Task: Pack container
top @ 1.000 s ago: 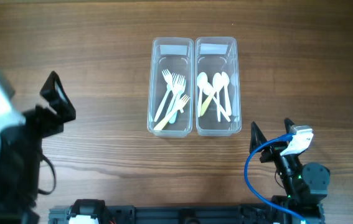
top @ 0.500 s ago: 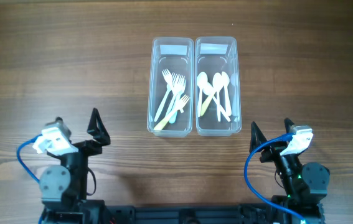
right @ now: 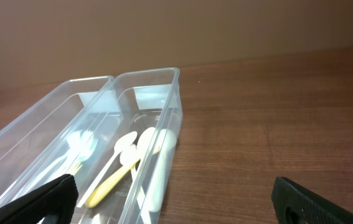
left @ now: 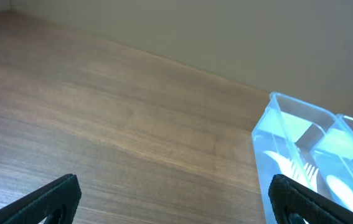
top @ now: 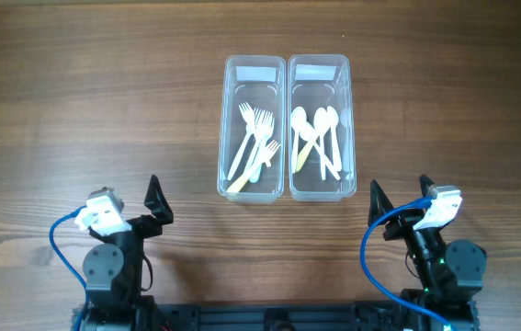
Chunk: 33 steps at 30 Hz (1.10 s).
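Note:
Two clear plastic containers stand side by side at the table's middle. The left container [top: 225,129] holds several plastic forks [top: 254,142]. The right container [top: 349,129] holds several plastic spoons [top: 317,136]. Both also show in the right wrist view, forks container [right: 33,134] and spoons container [right: 164,78]. My left gripper [top: 141,204] is open and empty at the front left; its view shows the forks container [left: 269,124] ahead to the right. My right gripper [top: 398,198] is open and empty at the front right, near the spoons container's corner.
Bare wooden tabletop [top: 95,101] surrounds the containers. A beige wall [left: 226,31] rises behind the table's far edge. Blue cables loop at both grippers.
My left arm has swung in from the far left and settled at the front left, gripper open. The right arm and the containers have not moved.

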Tool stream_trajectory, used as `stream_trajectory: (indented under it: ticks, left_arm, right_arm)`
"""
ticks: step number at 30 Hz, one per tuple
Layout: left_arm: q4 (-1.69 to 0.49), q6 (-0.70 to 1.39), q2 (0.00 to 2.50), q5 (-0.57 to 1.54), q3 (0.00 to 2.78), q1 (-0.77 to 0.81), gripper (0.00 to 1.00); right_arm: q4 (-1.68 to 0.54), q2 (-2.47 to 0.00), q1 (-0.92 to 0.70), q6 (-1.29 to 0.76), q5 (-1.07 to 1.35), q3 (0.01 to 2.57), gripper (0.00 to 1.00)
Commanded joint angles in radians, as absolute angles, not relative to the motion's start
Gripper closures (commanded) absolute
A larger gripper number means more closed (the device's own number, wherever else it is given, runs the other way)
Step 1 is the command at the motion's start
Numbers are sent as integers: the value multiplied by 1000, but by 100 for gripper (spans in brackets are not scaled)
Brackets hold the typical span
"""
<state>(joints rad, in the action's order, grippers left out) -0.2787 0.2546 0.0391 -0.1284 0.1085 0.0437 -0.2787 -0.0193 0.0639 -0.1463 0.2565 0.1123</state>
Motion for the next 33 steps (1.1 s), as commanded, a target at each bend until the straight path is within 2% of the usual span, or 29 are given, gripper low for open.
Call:
stream_trajectory:
  ticks: [1,33]
  left_arm:
    - [-268,270,18,-117,85,36,0]
    - [-269,270,18,-116,85,36,0]
  right_arm:
    - [-274,-11,59,-160,243,106,0]
    - [-273,-11,59,-160,243,106,0]
